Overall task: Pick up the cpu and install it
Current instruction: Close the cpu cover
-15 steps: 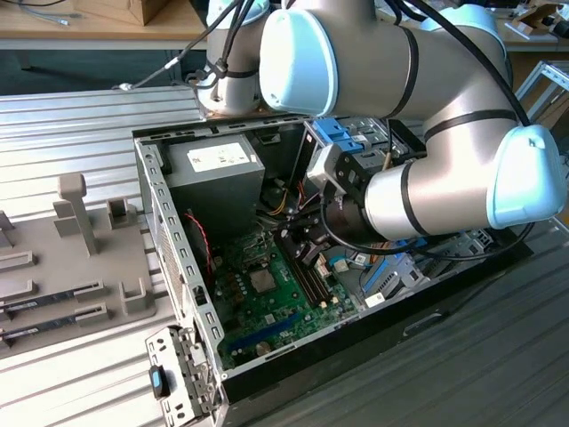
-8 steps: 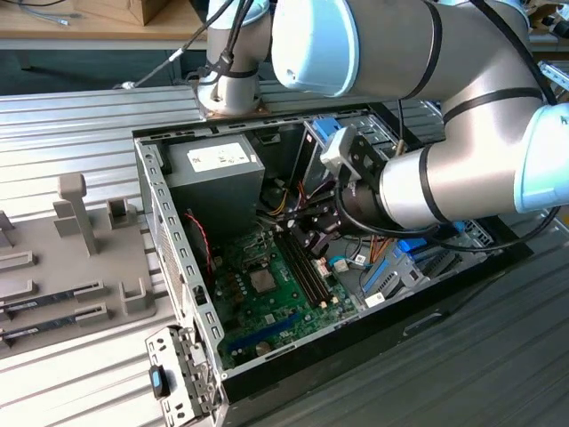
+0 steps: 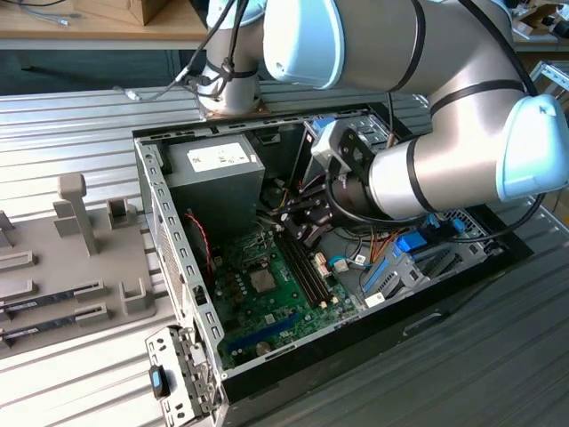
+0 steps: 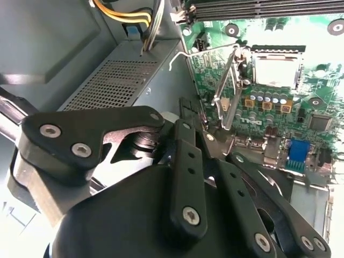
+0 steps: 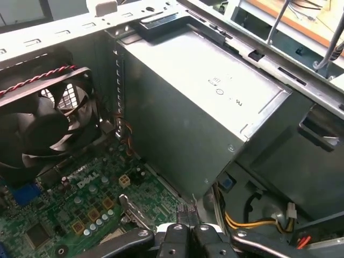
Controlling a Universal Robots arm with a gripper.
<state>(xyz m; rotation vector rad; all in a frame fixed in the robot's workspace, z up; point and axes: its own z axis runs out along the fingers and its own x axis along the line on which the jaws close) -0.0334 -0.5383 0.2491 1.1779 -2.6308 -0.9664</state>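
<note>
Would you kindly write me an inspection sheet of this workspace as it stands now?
Surface: ribbed metal table carrying an open computer case.
Job's things: a pale square, likely the cpu, lies in the socket; hinged frame is raised.
Clutter: grey fixture tray with memory sticks, at the exterior view's left.
Grippers: gripper shut, empty, inside the case beside the power supply.
Cables: yellow and black wires near the power supply; red twisted fan lead.
Surroundings: wooden bench behind.
</note>
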